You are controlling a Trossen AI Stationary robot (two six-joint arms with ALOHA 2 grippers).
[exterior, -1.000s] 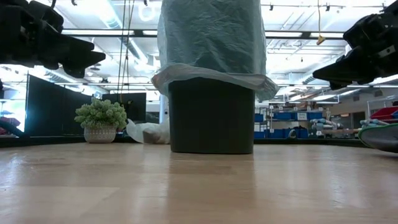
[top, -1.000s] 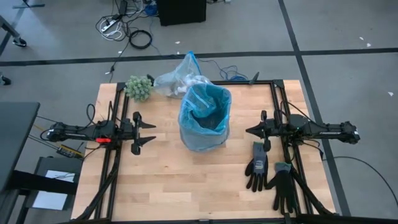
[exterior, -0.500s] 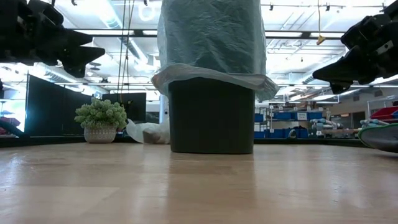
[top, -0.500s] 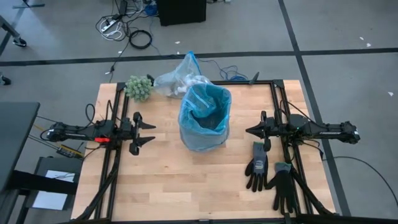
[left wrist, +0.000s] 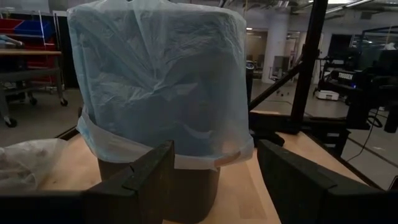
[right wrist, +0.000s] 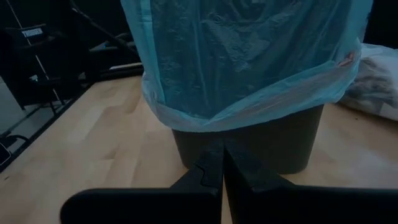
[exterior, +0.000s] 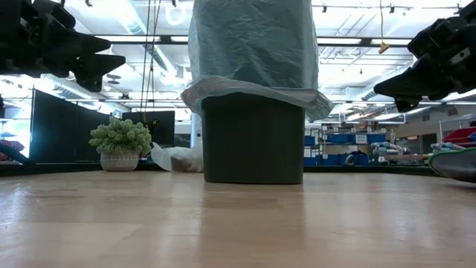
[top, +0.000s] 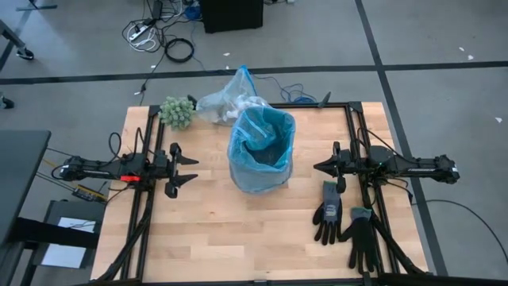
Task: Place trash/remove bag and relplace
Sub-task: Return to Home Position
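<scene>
Bag (top: pixel 218 102): is lying crumpled at the far edge of the table (top: pixel 206 238), just behind the bin (exterior: pixel 253 141) and beside the green plant (top: pixel 178 111); nothing is gripping it.
Bin: is standing upright mid-table, wearing a light-blue bag (top: pixel 262 171) whose skirt is draping over the rim.
Left gripper (top: pixel 194 170): is hovering left of the bin, well apart from it, fingers spread wide and holding nothing.
Right gripper (top: pixel 317 168): is hovering right of the bin, fingers pressed together and empty.
Step in hand: a return to the rest pose, which both arms are looking close to. Doing it well is calling for level travel clear of the liner's overhang, with the right arm passing above the black gloves (top: pixel 328 213) rather than dragging them.
Surface: pale smooth wood is lying level, framed by black rails.
Room: grey floor with dark tape lines and loose cables (top: pixel 159 40) is showing beyond the table; shelving and ceiling lights are showing in the low view.
</scene>
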